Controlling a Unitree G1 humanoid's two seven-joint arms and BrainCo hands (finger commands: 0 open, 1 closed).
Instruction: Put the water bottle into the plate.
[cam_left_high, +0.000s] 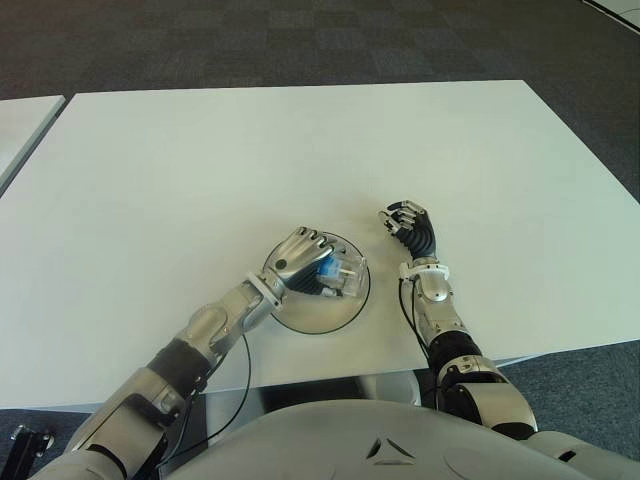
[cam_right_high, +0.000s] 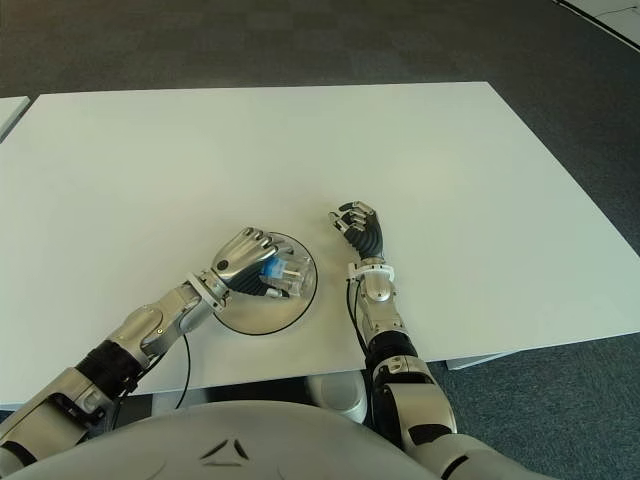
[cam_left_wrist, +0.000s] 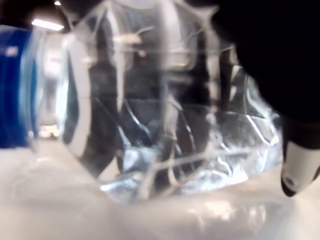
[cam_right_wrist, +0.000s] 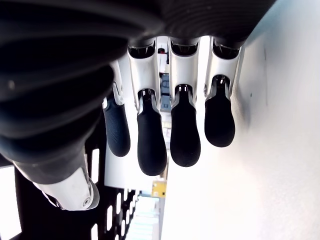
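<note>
Left wrist view puts me right against the water bottle (cam_left_wrist: 165, 115): clear, thin-walled plastic, creased and dented along its body, with a blue band at one end and what looks like the plate's pale surface just beneath it. From the eye views, the left robot hand (cam_left_high: 305, 262) is wrapped around that bottle over the plate (cam_left_high: 345, 305), a shallow round dish sitting near the front edge of the white counter (cam_left_high: 300, 150), and the bottle lies on its side across the dish with its clear end poking out past the fingers. I'd judge it light and probably near empty (those crumples suggest the wall gives under a squeeze), so it is soft rather than stiff, smooth enough to slip, and round enough to roll off a low rim once let go. The middle of the body, where the fingers already sit, seems the sensible place to hold it, with gentle pressure only. Whether the bottle rests fully on the dish I can't quite tell. The right robot hand (cam_left_high: 408, 226) shows beside the plate on its right, fingers curled in and holding nothing.
</note>
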